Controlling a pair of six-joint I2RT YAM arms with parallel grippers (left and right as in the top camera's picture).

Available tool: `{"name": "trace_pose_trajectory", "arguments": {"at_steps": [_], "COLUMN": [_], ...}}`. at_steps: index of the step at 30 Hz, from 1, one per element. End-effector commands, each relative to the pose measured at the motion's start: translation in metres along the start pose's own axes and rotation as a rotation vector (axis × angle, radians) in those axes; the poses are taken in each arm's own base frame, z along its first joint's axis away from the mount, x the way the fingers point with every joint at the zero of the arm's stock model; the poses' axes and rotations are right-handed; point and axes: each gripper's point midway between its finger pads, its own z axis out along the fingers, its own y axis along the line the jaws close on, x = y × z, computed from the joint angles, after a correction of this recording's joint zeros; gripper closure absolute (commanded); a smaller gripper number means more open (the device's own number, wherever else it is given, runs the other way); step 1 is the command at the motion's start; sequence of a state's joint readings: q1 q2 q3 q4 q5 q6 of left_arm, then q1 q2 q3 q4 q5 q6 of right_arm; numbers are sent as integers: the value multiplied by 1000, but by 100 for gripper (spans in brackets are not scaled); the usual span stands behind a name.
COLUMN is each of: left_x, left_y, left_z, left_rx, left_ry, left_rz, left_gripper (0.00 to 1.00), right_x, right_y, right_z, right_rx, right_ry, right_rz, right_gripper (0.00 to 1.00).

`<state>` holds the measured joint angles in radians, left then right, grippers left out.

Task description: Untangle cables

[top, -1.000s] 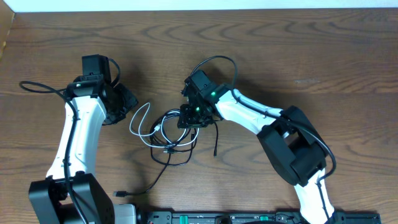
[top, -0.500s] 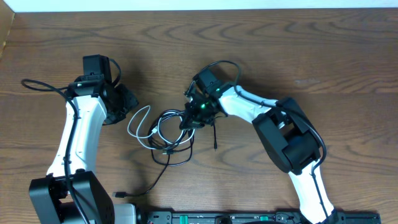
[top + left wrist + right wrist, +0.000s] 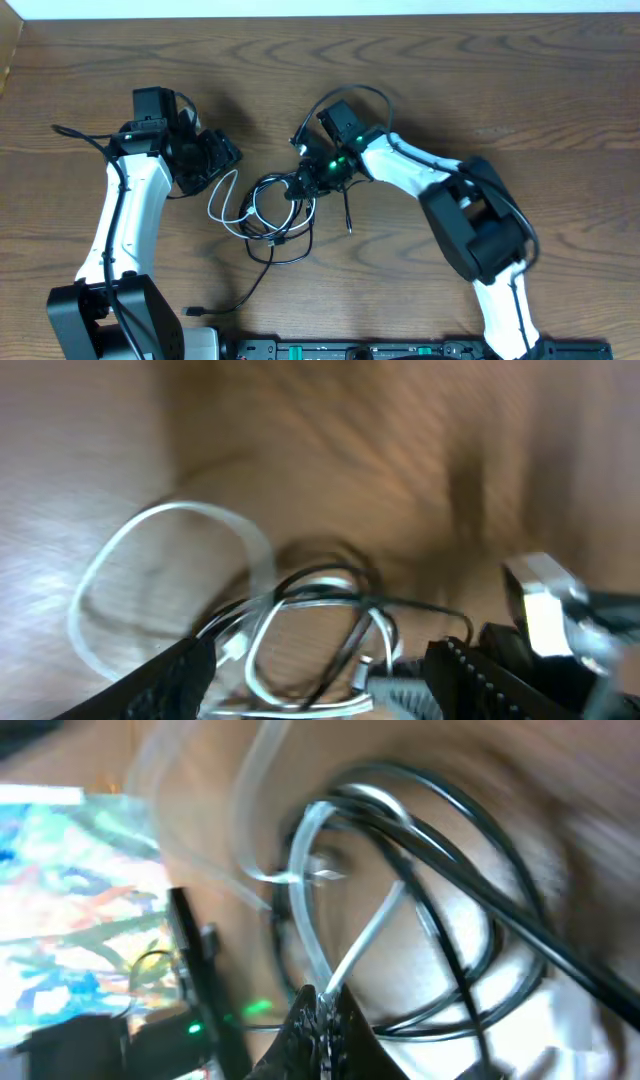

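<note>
1. Left gripper (image 3: 322, 650): left of centre over the tabletop (image 3: 500, 80), jaws spread wide. The left wrist view is blurred, but it shows the bundle lying just ahead of the jaws.
2. Cables: white cable (image 3: 368, 935) and black cable (image 3: 520, 928) are tangled in one bundle at mid-tabletop, between the two grippers. A white loop sticks out on the bundle's left, just beside the left gripper. Black loops overlap the white ones. One black tail runs toward the near edge and ends in a small plug (image 3: 192, 312).
3. Right gripper (image 3: 320, 1008): at the bundle's right side, jaws pressed together and pinching the white cable. Two white strands run into the tips, with black loops around them.
</note>
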<state>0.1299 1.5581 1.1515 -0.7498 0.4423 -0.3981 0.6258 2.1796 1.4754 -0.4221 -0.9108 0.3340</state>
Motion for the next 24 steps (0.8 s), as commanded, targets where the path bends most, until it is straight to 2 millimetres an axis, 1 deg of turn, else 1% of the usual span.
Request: {"name": "trace_pose_trajectory", "arguments": {"at_steps": [1,6,9,11,15,19,24], "left_x": [8,11,9,7,5,5,5], "left_y": [-19,-33,-33,-30,-24,-22,-22], "left_z": [4,1,1,1,2,3,3], "left_rx": [121,203,205,186,151,142,140], "left_ry": [55,78,70,59,46,43,45], "left_rz": [29,37,49,48,46,45,44], "left_gripper": [27,25,24,24,23,23,23], "right_x": [-17,-25,-27,-28,-29,-30,-30], "right_y": [62,97,111,117,125,129,128], "right_z": [-44,-81,-102,-115,-141,-163,-180], "right_rx": [-50,-60,-60,-55,-43,-32,-18], "right_ry": [-96,-176,-215,-240,-286,-329,-358], "right_rz": [-191,-266,-292,-318,-342,-344,-343], "right_gripper": [99,99,99,99,99,99,99]}}
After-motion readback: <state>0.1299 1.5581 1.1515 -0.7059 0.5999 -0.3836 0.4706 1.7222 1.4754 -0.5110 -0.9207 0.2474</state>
